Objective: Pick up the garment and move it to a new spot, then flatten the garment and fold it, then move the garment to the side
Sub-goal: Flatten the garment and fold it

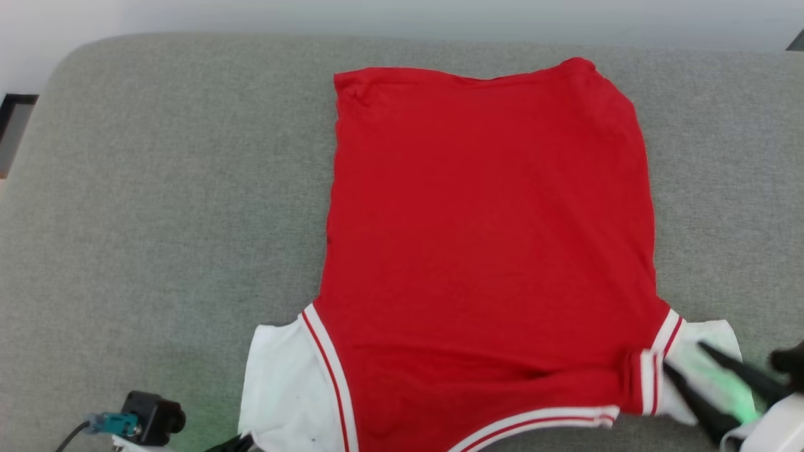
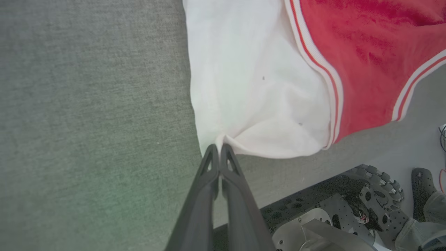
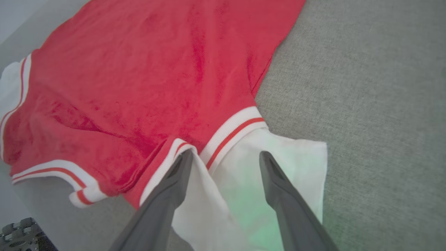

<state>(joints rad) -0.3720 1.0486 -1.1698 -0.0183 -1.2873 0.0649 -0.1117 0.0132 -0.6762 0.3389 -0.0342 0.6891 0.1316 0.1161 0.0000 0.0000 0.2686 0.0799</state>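
Right wrist view: right gripper (image 3: pixel 226 157) spread wide astride right-hand sleeve (image 3: pixel 299 164)
Left wrist view: left gripper (image 2: pixel 219 150) pinched closed on left-hand sleeve (image 2: pixel 251 87) corner
Beyond both: garment (image 1: pixel 490 213) flat, red side up, on grey cushion (image 1: pixel 157 188)

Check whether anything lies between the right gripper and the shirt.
Nothing visible does. The right gripper is open, its fingers spread right over the white sleeve of the shirt. The left gripper is shut on the corner of the other sleeve.
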